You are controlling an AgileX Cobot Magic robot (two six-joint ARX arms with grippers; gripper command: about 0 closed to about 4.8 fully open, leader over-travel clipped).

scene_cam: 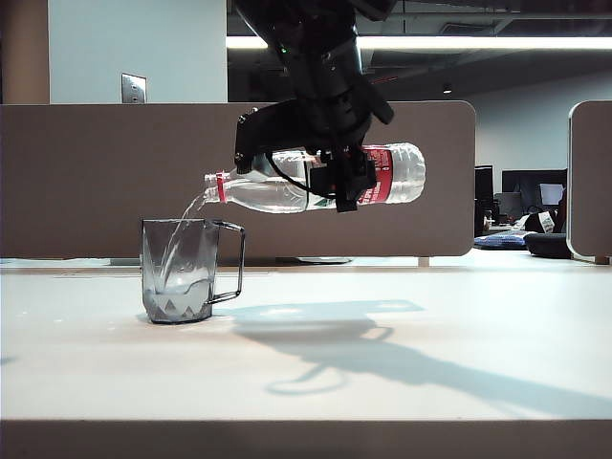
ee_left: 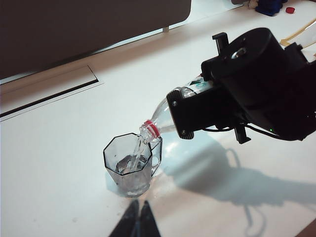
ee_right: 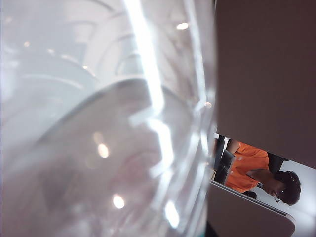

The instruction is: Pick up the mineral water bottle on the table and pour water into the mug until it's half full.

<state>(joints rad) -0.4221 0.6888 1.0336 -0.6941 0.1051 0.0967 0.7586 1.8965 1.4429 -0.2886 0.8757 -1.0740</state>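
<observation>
- Mid-pour: right gripper (scene_cam: 335,177) clamps the mineral water bottle (scene_cam: 392,174) near-level above the table (scene_cam: 430,363), so water (scene_cam: 182,239) arcs into the mug (scene_cam: 177,287).
- Mug approx. a third full, by the look.
- Left gripper (ee_left: 138,219), fingertips together, empty, waits well above mug height.

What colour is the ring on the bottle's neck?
Red; the neck ring on the bottle shows best in the left wrist view.
</observation>
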